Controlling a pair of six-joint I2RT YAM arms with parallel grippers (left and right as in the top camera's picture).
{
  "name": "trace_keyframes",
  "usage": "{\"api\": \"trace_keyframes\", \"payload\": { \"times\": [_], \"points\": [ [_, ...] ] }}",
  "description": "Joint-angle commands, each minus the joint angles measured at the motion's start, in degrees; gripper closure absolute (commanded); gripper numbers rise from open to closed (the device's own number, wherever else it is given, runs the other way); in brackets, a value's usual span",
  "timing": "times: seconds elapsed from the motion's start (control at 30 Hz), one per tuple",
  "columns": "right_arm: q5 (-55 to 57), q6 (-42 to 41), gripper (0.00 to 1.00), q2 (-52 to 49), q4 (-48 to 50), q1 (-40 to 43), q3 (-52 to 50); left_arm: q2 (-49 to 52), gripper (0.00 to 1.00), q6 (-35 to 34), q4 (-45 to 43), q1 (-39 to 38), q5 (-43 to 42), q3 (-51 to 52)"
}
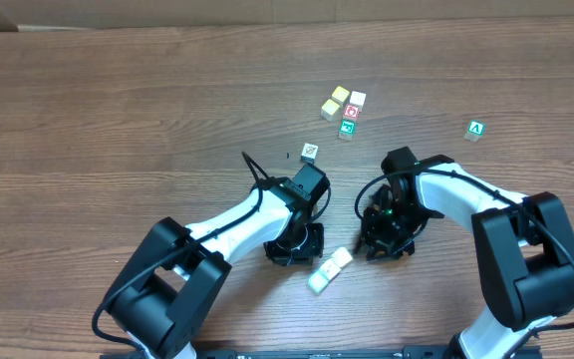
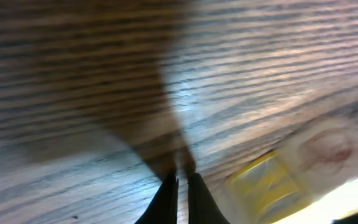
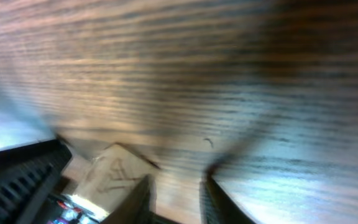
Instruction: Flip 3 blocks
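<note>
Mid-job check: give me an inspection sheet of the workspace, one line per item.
Surface: wooden table, bare wood grain, no spills seen.
Job's things: two blocks side by side between the tools; one block alone; three more blocks in the far cluster.
Clutter: two yellow-topped cubes in that cluster; green "A" cube off to the right.
Grippers: left tool shut, empty; right tool open, empty, beside a tan block.
Cables: black cable looping off the left arm.
Surroundings: pale strip beyond the table's far edge; nothing else seen.
</note>
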State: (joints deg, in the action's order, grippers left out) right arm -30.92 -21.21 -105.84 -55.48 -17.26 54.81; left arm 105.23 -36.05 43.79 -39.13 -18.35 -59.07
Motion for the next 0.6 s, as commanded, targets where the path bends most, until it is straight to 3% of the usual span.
{"api": "trace_keyframes", "payload": {
  "times": [0.0,0.1,0.43,0.5,0.53,0.57],
  "points": [
    [7.6,-0.3,0.55,-0.8,1.5,0.9,-0.5,2.3,0.96,-0.9,2.1,3.1,9.6,0.9],
    [9.9,-0.3,0.48,-0.8,2.2,2.0,-0.5,2.3,0.96,0.2,3.8,6.4,8.0,0.9],
    [9.9,-0.3,0.47,-0.8,1.6,2.5,-0.5,2.3,0.96,3.5,6.8,8.2,8.7,4.1],
    [9.7,-0.5,0.61,-0.8,4.0,2.5,-0.5,2.3,0.96,4.1,6.2,7.3,8.0,7.4],
    [9.6,-1.5,0.81,-0.8,5.3,2.5,-0.5,2.3,0.96,4.7,6.1,7.2,8.0,8.7],
    [9.4,-2.6,0.93,-0.8,6.4,2.5,-0.5,2.3,0.96,5.0,5.9,7.2,7.7,10.2]
  ]
}}
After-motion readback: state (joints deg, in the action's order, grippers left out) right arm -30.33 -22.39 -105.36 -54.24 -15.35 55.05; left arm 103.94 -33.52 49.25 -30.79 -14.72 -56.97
